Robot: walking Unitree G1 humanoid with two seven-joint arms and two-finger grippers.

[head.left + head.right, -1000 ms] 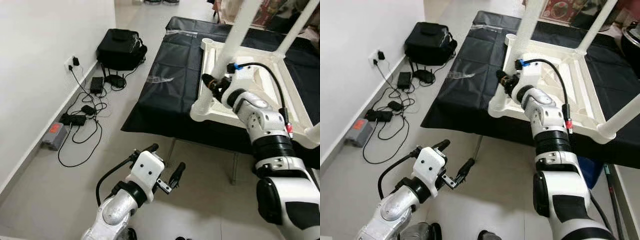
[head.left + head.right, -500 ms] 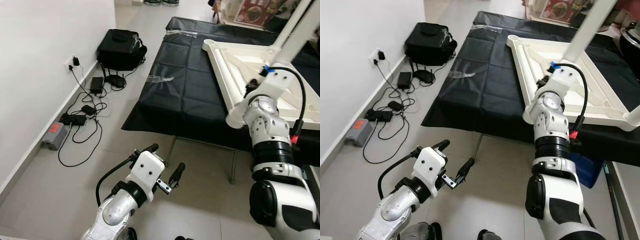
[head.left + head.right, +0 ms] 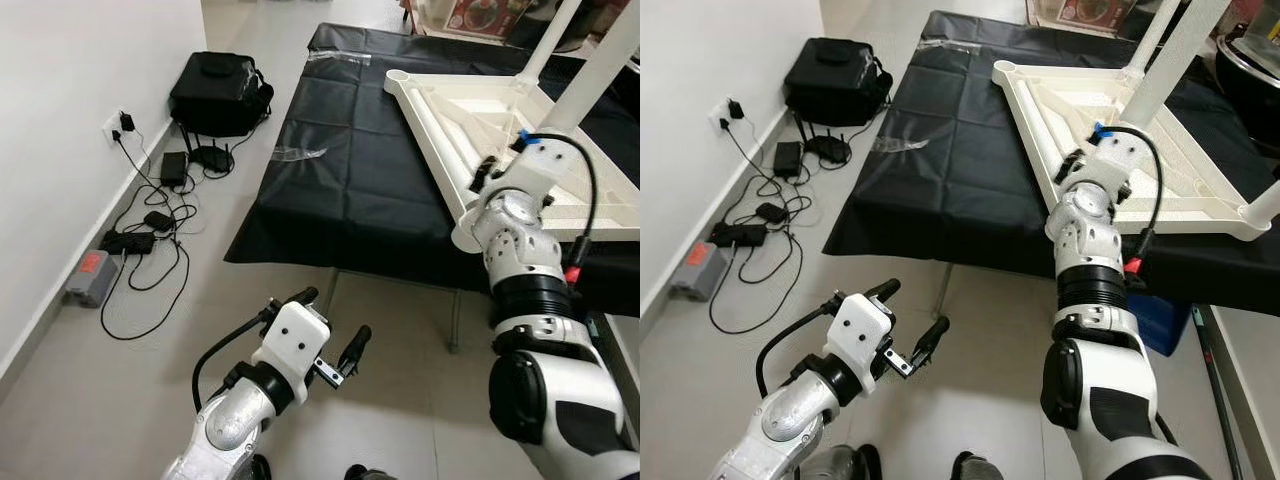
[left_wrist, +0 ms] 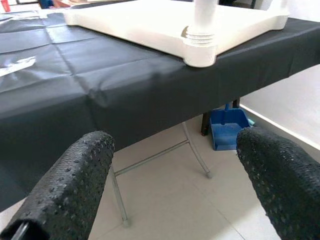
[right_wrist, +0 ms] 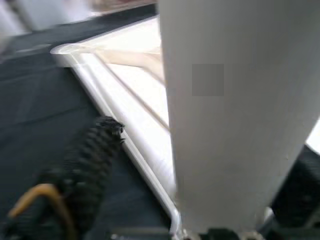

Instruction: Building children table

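The white children's table [image 3: 470, 110] lies upside down on a black-covered folding table [image 3: 340, 160], its white legs [image 3: 590, 80] pointing up. My right gripper [image 3: 495, 170] is at the tabletop's near edge, open around the base of one leg. In the right wrist view that leg [image 5: 230, 100] sits between the black fingers [image 5: 97, 150]. A near corner of the tabletop [image 4: 200, 47] carries a long white leg and overhangs the cloth edge. My left gripper [image 3: 333, 313] is held at about table height in front of the folding table, open and holding nothing.
A black bag [image 3: 215, 90] sits against the left wall, with cables and power adapters [image 3: 150, 225] trailing from a wall socket [image 3: 120, 125]. A blue dustpan [image 4: 227, 130] lies under the folding table, beside its thin metal legs [image 3: 455, 320]. Bare tiled floor lies around my left arm.
My right gripper has swung the white table round on the cloth, so the corner at my gripper moved right and the top lies flatter. The camera has shifted slightly. The left arm is still.
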